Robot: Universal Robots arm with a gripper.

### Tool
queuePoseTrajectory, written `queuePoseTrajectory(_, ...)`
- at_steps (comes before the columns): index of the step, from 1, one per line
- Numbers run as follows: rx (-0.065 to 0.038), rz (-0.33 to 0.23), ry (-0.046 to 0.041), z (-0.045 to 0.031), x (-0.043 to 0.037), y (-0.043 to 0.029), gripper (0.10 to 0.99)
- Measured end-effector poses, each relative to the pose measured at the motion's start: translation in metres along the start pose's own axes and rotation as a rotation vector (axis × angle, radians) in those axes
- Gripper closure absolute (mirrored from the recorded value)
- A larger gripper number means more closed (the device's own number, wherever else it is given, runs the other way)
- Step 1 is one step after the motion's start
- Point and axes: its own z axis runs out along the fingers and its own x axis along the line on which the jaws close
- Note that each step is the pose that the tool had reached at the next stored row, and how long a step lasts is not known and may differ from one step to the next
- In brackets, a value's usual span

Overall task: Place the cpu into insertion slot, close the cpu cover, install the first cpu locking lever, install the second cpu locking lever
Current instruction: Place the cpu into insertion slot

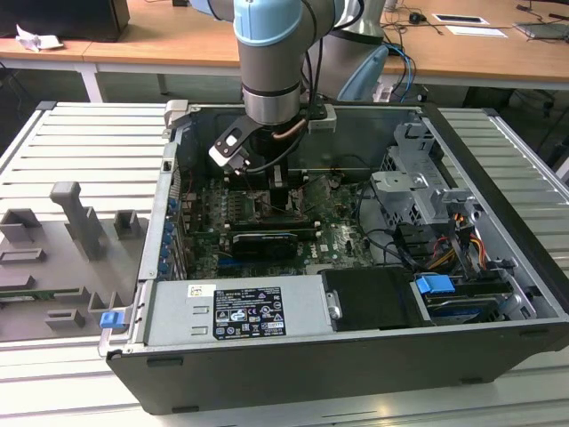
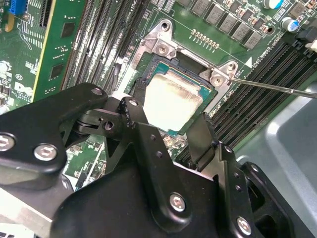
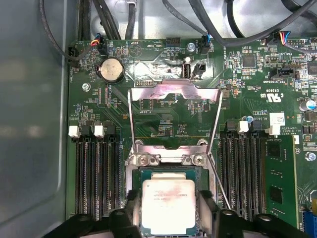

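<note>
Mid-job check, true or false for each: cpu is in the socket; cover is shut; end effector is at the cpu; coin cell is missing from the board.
1. The cpu lies in the socket. True.
2. The cpu cover is shut over it. False: it stands swung open, away from the cpu.
3. The end effector is down at the cpu. True.
4. The coin cell is missing. False: a coin cell sits on the motherboard.

Grey cylindrical metal arm (image 1: 271,84), pale-blue joint caps (image 1: 267,25) (exterior view's upper centre); matte-black angular gripper (image 2: 167,119) with silver screws (image 2: 177,202).
</note>
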Motion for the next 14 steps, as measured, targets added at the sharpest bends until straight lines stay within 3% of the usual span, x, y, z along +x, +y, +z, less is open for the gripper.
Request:
queuePoseTrajectory(9, 0.000, 0.000, -0.0006, 0.0005, -0.0010, -0.0001, 0.486)
queuePoseTrajectory(10, 0.000, 0.000, -0.0006, 0.0005, -0.0010, -0.0001, 0.498)
queuePoseTrajectory(11, 0.000, 0.000, -0.0004, 0.0006, -0.0010, -0.0001, 0.573)
queuePoseTrajectory(14, 0.000, 0.001, -0.0005, 0.0006, -0.0009, 0.0000, 0.573)
